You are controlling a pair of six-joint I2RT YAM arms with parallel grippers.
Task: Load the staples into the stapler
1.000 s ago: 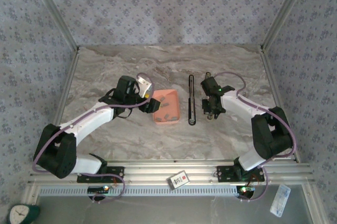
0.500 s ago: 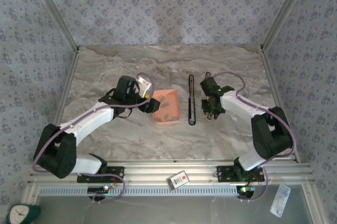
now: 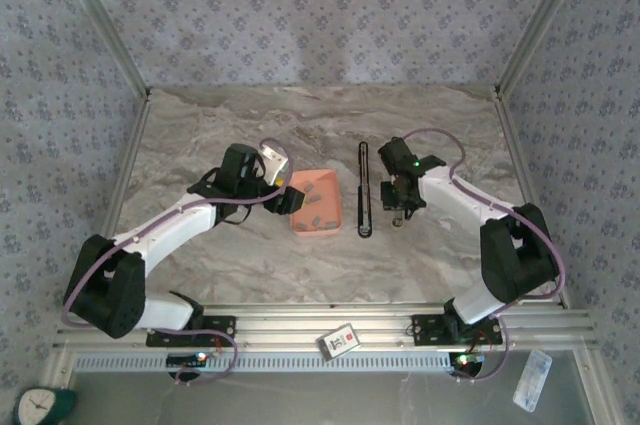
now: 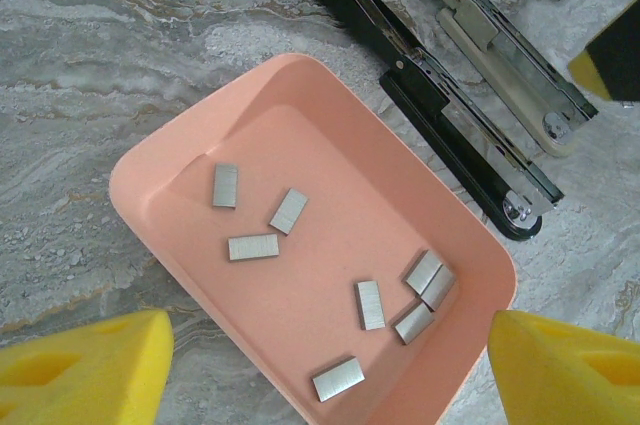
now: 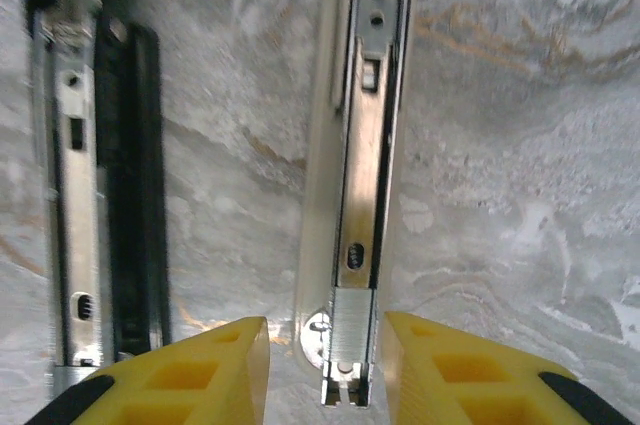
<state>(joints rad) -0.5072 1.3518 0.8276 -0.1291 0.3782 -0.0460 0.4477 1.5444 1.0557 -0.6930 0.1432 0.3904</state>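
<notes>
Staples (image 4: 253, 246) in salmon tray (image 4: 300, 85) between fingers (image 4: 85, 370) of wide-open left gripper (image 4: 325, 365); right gripper (image 5: 325, 360) slightly open astride stapler magazine (image 5: 365, 195).

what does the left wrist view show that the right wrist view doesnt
Left wrist: the salmon tray holding eight loose staples, framed by the open left gripper.
Right wrist: a close look along the pale stapler piece, its near end between the parted jaws of the right gripper.
Both: the black stapler piece and the pale one lying side by side on the marble table.
</notes>
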